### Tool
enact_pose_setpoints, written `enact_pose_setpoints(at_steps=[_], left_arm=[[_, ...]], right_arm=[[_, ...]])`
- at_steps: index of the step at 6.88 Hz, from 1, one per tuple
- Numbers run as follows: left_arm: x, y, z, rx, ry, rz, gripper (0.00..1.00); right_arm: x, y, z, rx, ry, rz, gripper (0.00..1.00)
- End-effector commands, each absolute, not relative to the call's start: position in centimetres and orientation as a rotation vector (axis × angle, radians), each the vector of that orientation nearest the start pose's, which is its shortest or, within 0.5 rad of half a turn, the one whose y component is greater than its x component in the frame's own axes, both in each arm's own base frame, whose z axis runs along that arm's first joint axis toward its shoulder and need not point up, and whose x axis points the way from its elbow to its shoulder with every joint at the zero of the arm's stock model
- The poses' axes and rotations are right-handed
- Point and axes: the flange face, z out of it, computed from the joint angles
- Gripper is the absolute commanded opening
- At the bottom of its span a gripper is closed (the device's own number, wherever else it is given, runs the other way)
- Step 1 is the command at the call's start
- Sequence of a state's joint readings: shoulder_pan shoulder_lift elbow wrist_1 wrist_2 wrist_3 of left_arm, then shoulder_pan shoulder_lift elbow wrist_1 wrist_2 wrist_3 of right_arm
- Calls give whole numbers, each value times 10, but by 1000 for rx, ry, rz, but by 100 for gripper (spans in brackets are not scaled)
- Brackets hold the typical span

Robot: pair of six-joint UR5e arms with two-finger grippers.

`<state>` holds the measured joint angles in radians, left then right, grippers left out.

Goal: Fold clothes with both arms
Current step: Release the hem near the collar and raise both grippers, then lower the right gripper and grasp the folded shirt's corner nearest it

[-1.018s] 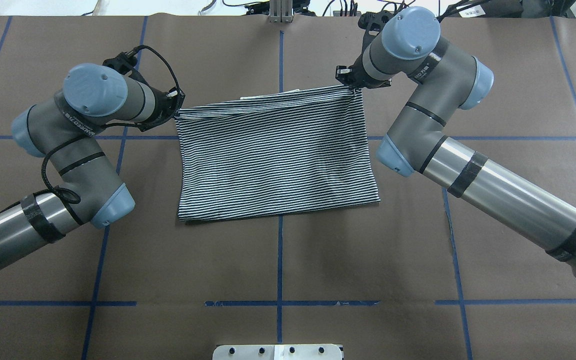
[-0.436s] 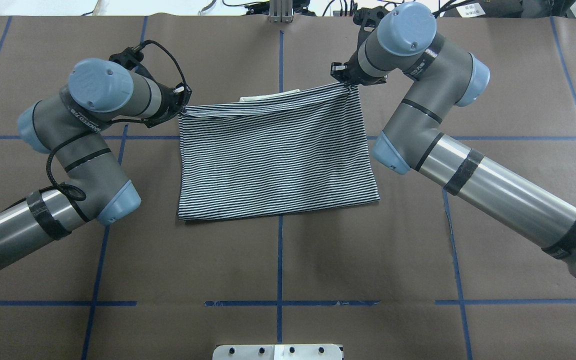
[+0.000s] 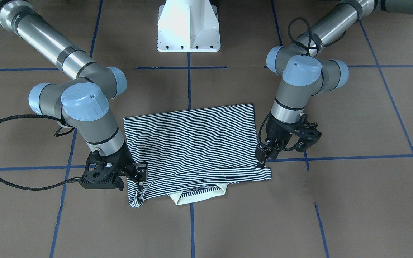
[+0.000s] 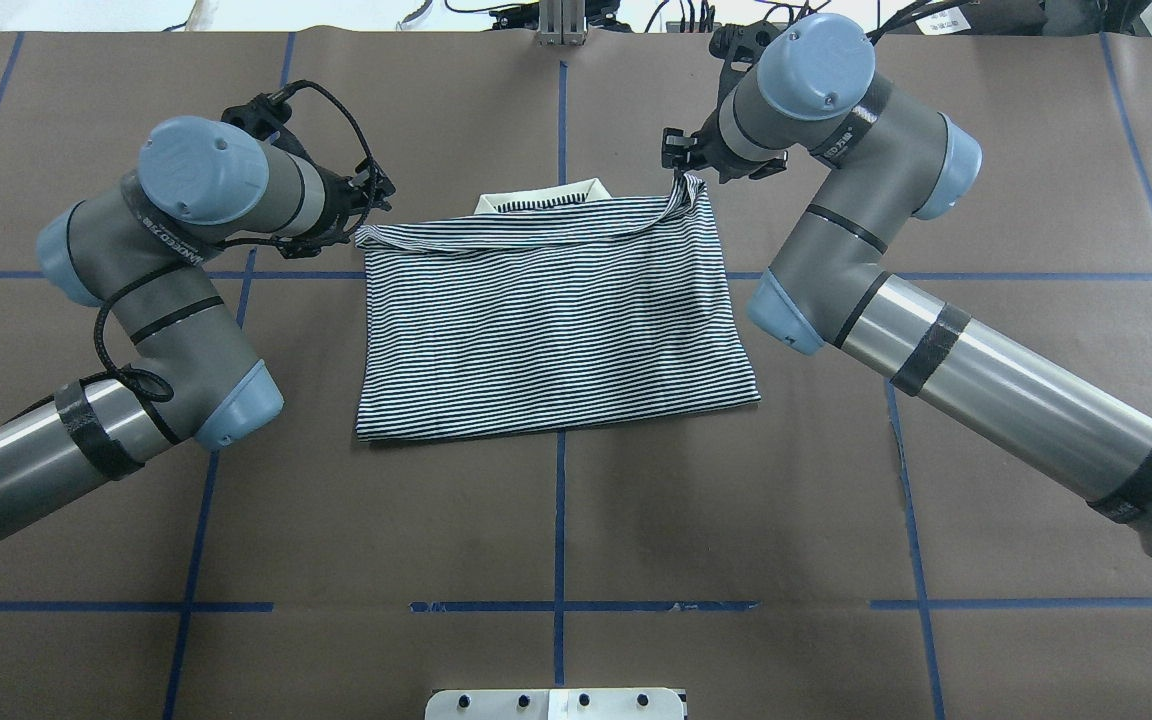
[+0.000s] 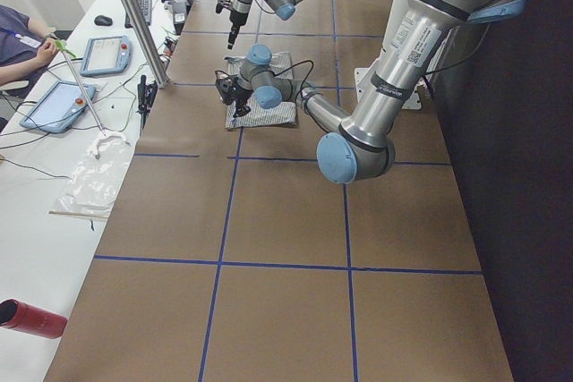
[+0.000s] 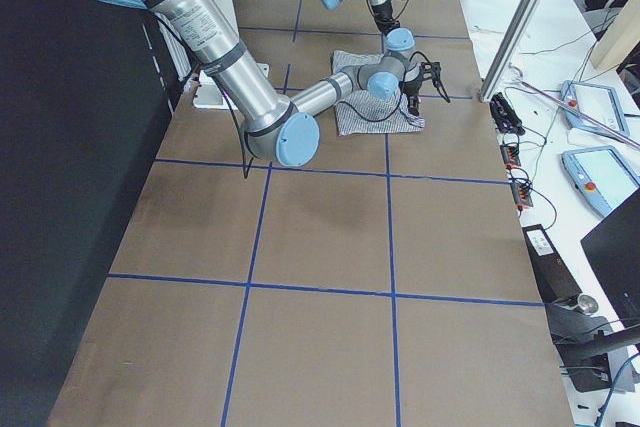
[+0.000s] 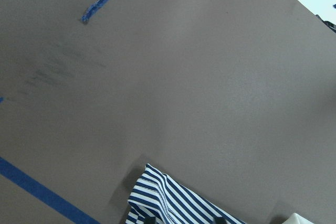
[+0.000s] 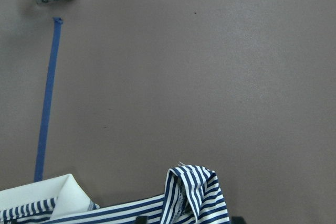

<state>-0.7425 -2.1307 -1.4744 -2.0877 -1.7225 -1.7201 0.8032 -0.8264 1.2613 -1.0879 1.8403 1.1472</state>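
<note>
Polo shirt [image 4: 556, 320] is lying folded mid-frame on table [image 4: 556, 520], cream collar [image 4: 591, 188] peeking out at its top edge. Left gripper [image 4: 376, 192] fingers are standing apart, just off the upper-left corner. Right gripper [image 4: 678, 162] is prob. parted too, with the bunched upper-right corner poking up btwn. Fingertips are mostly cut off in wrist views.

A table covered in brown paper [image 4: 386, 520] carries a grid of blue tape lines [image 4: 559, 520]. A white metal pedestal base [image 3: 188, 25] stands at its robot-side edge. Along the opposite edge runs a white bench [image 5: 36, 248]. On it lie a grey tablet-like pendant [image 5: 107, 54], a second grey pendant [image 5: 55, 105], a clear plastic bag [image 5: 94, 181] and a red cylinder [image 5: 31, 319] on its side. A slanting aluminium post [image 5: 136, 20] rises beside them. A seated person's dark sleeve [image 5: 13, 29] shows at the end of the bench.
</note>
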Motion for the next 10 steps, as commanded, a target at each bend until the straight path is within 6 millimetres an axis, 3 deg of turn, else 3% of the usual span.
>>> enact_pose_setpoints(at_steps=[1,2,3,4,5,6,9,10], left_arm=[[445,-570,313,159,1012,-738,100],[444,-569,308,159,1018,-737,100],[446,-569,303,157,1025,-736,100],[443,-564,291,159,1045,-734,100],[443,-562,288,159,1051,-733,100],[444,-561,289,159,1053,-731,100],[445,-560,288,159,1056,-732,100],[444,-561,289,160,1056,-732,100]], right_arm=[[-461,-625,287,275,-940,207,100],[-453,-595,310,211,-961,184,100],[-448,-547,332,171,-964,180,100],[-447,-507,342,115,-952,192,100],[-454,-478,340,67,-935,199,100],[-456,-465,339,41,-911,199,100],[-488,-429,366,-17,-857,143,100],[-496,-428,376,-23,-838,137,100]])
